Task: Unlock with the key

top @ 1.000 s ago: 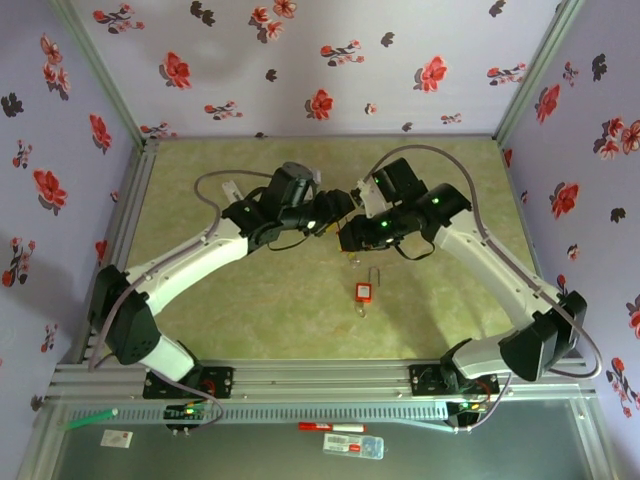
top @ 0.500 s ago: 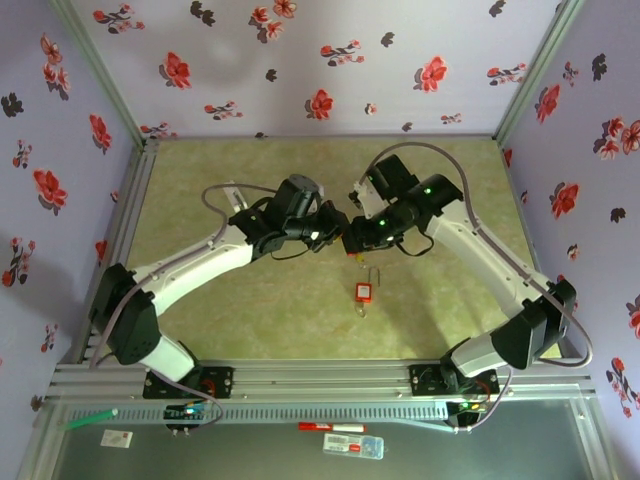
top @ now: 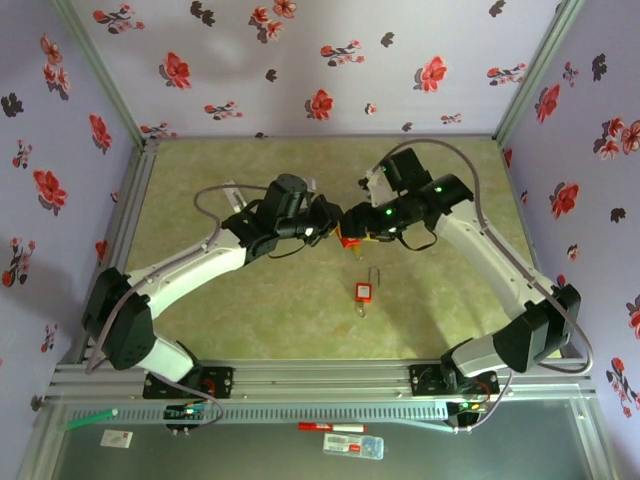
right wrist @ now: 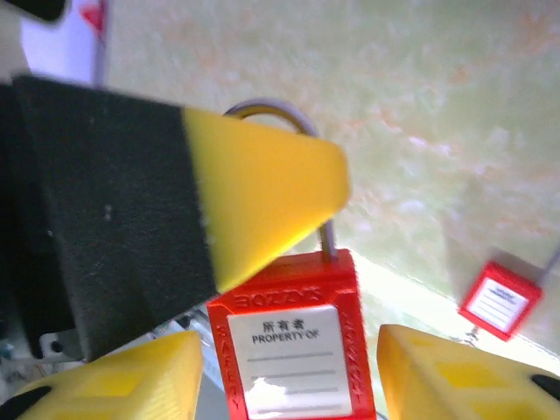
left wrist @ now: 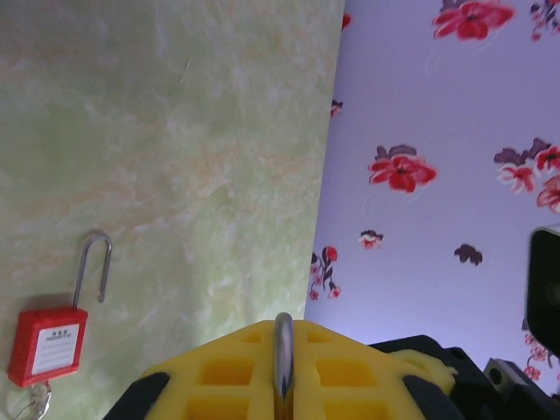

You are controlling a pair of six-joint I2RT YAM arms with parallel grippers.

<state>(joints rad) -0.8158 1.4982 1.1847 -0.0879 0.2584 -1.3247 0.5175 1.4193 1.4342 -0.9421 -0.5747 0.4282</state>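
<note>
A red padlock with a white label hangs in the air between the two arms. My left gripper is shut on its steel shackle, which runs up between the yellow pads. My right gripper is open around the lock's body, with a gap on each side to its yellow fingers. In the right wrist view the left gripper's finger covers most of the shackle. A key shows below the held lock.
A second red padlock lies flat on the green table with its shackle raised; a key ring sticks out below it. Purple flowered walls close the table on three sides.
The left gripper has shut on the shackle. The right gripper, which gripped the lock's body, has opened its jaws. Both grippers have shifted slightly but still meet mid-table.
</note>
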